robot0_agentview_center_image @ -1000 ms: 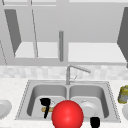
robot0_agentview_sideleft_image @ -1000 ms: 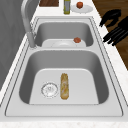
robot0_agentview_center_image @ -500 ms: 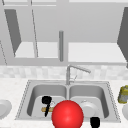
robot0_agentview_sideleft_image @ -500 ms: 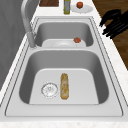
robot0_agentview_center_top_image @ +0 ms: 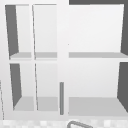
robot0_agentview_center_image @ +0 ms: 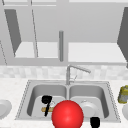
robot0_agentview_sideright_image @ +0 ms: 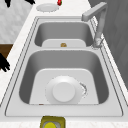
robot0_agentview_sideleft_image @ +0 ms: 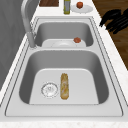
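Note:
My left hand (robot0_agentview_center_image: 46, 99) shows black over the left basin, fingers pointing down. In the right side view it hangs at the far end (robot0_agentview_sideright_image: 7, 2), out in front of the counter. My right hand (robot0_agentview_center_image: 95, 122) floats low by the sink's front edge, fingers spread and holding nothing (robot0_agentview_sideleft_image: 114, 21), (robot0_agentview_sideright_image: 3, 62). A big red ball (robot0_agentview_center_image: 67, 115) sits between the two hands, close to the camera. A baguette (robot0_agentview_sideleft_image: 64, 86) lies in the left basin beside the drain (robot0_agentview_sideleft_image: 49, 89). A white plate (robot0_agentview_sideright_image: 63, 92) lies in the right basin, with a small red thing (robot0_agentview_sideleft_image: 77, 40) beside it.
The faucet (robot0_agentview_center_image: 75, 70) stands behind the divider between the two basins. A yellow-green jar (robot0_agentview_center_image: 123, 94) and a plate (robot0_agentview_sideleft_image: 81, 8) holding a red item are on the right counter. Another plate (robot0_agentview_center_image: 3, 109) lies on the left counter. Open shelves (robot0_agentview_center_top_image: 95, 102) hang above.
In the left side view the left hand has drifted slightly toward the far end. Nothing else has moved.

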`<action>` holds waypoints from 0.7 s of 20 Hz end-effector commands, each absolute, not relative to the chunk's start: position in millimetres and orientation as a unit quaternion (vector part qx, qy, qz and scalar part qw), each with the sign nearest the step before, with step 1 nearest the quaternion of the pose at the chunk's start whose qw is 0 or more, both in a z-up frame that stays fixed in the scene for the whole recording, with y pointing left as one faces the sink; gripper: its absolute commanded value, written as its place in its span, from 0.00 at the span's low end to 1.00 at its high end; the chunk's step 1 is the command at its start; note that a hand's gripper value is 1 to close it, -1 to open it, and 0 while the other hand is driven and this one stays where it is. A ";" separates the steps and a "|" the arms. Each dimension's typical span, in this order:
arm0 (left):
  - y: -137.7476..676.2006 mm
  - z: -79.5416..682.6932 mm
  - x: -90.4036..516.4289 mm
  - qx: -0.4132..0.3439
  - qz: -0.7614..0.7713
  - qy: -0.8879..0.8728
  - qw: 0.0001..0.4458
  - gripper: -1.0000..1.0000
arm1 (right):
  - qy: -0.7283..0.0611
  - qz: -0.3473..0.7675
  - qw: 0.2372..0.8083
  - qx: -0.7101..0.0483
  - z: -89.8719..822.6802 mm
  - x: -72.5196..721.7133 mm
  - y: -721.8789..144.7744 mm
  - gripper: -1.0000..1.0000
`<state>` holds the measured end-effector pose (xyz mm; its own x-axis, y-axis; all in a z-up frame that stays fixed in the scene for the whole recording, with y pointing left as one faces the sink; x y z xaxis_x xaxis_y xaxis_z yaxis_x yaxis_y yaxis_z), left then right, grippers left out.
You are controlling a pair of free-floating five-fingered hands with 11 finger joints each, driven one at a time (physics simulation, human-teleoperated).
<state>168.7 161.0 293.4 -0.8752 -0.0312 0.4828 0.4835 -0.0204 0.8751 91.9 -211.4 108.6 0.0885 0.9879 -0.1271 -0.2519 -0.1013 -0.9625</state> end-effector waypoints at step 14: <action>194.6 295.8 77.3 -0.165 -0.699 -0.681 0.144 0.00 | -0.378 0.560 0.554 -0.487 108.6 91.9 -211.4 0.50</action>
<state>92.2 186.6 293.9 -0.8784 -0.0095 0.4778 0.4779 -0.0144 0.8783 91.9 -211.4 108.6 0.0885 0.9879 -0.1271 -0.2519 -0.1013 -0.9625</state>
